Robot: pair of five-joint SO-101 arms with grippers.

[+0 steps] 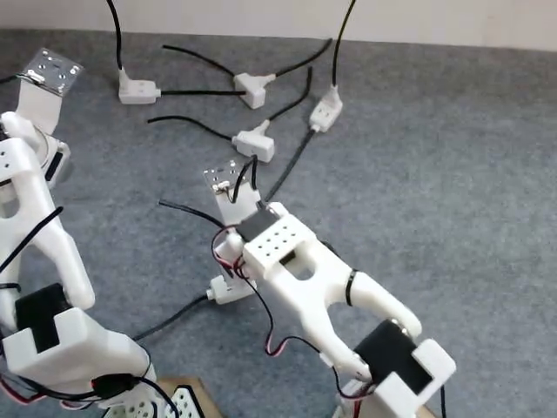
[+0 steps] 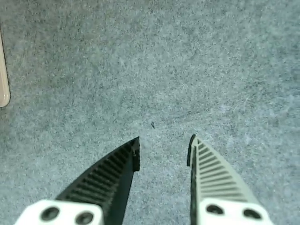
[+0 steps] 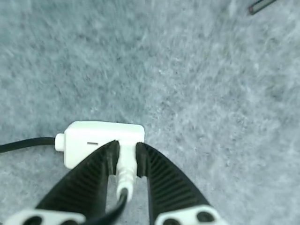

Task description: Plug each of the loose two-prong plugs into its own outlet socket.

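High view, perhaps five white connectors (image 1: 255, 139), right fingers (image 3: 93, 174) pinching one plug (image 3: 126, 166) at its socket (image 3: 89, 138), left fingers (image 2: 110, 177) apart

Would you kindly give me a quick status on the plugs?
Left pincer open over carpet. Right pincer shut on plug, against socket. Other plugs sit in sockets beyond.
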